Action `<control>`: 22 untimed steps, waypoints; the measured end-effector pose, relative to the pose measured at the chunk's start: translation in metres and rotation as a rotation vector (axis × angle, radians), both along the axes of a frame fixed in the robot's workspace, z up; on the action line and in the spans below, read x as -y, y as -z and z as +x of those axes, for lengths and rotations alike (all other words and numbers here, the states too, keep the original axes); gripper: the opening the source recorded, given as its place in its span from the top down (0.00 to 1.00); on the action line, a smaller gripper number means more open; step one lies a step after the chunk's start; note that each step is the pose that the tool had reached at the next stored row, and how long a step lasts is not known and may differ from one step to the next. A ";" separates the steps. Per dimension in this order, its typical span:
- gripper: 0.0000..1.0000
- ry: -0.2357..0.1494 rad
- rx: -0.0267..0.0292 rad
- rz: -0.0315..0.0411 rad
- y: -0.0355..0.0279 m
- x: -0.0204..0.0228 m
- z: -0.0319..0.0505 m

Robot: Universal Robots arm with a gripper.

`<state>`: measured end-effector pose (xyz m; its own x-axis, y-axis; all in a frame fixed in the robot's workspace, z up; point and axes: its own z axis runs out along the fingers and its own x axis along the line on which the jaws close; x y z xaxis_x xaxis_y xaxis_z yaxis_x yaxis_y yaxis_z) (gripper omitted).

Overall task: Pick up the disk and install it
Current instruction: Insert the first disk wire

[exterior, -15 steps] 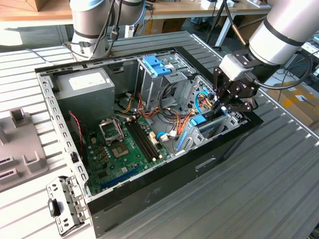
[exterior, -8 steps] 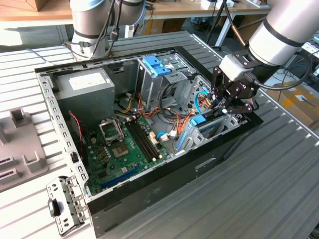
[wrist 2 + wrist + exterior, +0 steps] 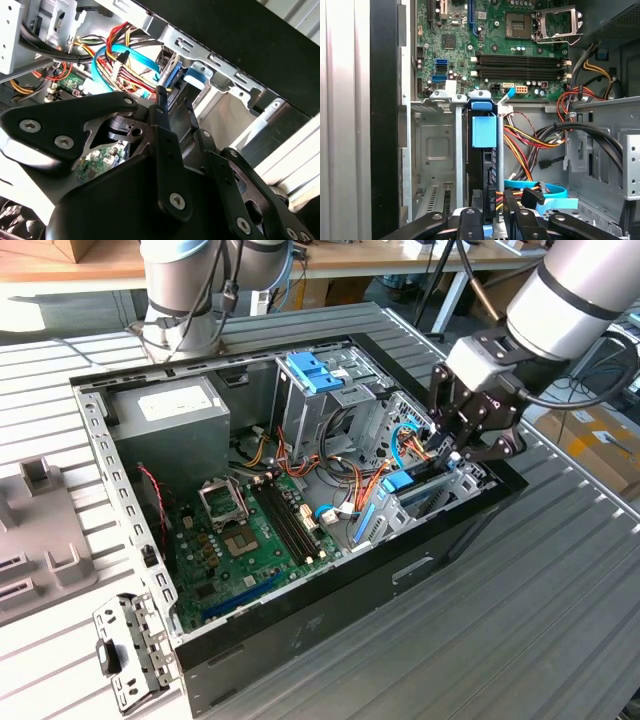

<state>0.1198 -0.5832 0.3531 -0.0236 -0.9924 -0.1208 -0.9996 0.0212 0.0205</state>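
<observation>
Slatted table point(image 3: 560, 570) | disk point(image 3: 484, 131) in bay | jaws' grip hidden

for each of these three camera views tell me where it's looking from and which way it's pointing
Exterior view: off the arm, above, looking down into the open computer case; the arm and gripper show at the exterior view's right.
First wrist view: on the wrist, looking past the gripper along the disk toward the motherboard.
Second wrist view: on the wrist, close behind the gripper, facing the cables.
Shared: both wrist views show the disk's blue plastic.

Cables point(image 3: 530, 140) crowd bay beside disk point(image 3: 484, 150).
</observation>
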 end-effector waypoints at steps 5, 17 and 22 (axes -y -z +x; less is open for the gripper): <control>0.69 0.000 0.0000 0.0013 -0.0100 0.0000 0.0000; 0.71 0.000 0.0001 0.0027 -0.0120 0.0000 0.0000; 0.89 0.000 0.0000 0.0029 -0.0121 0.0000 0.0000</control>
<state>0.1198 -0.5832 0.3652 -0.0235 -0.9921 -0.1236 -0.9996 0.0211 0.0205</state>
